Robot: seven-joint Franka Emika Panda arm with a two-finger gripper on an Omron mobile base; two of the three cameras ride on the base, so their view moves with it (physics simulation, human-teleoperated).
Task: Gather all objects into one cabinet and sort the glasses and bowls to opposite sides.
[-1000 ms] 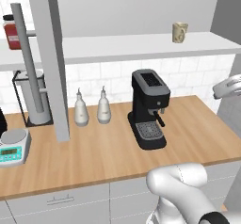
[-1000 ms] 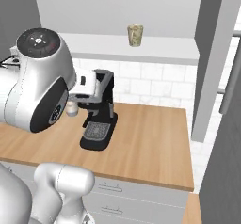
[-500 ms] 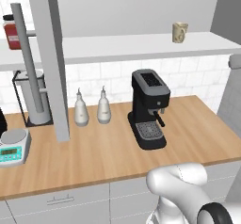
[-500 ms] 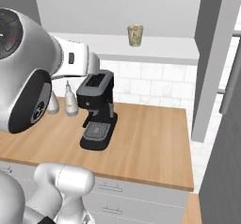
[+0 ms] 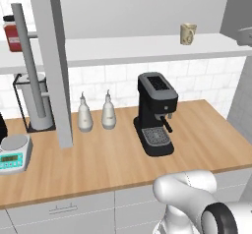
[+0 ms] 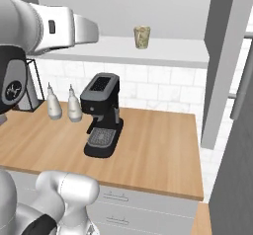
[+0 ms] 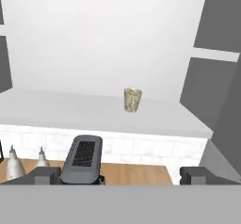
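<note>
Cabinet (image 5: 147, 48): thick white shelf across upper frame, dark side panels. Tabletop (image 5: 118, 154) below it carries coffee machine (image 5: 155, 112) and two bottles (image 5: 96, 112). Mug (image 7: 132, 99) upright at hand-view centre, on the shelf, long axis vertical; handle direction unclear. Hand (image 7: 120, 176) spread wide, empty, aimed at mug. Step: reaching for mug. Next: advance level, straddle it, close

A speckled beige mug (image 5: 187, 33) on a white shelf board (image 5: 147, 48), black coffee machine (image 5: 156, 112) on light-brown wood-grain counter (image 5: 118, 159).
</note>
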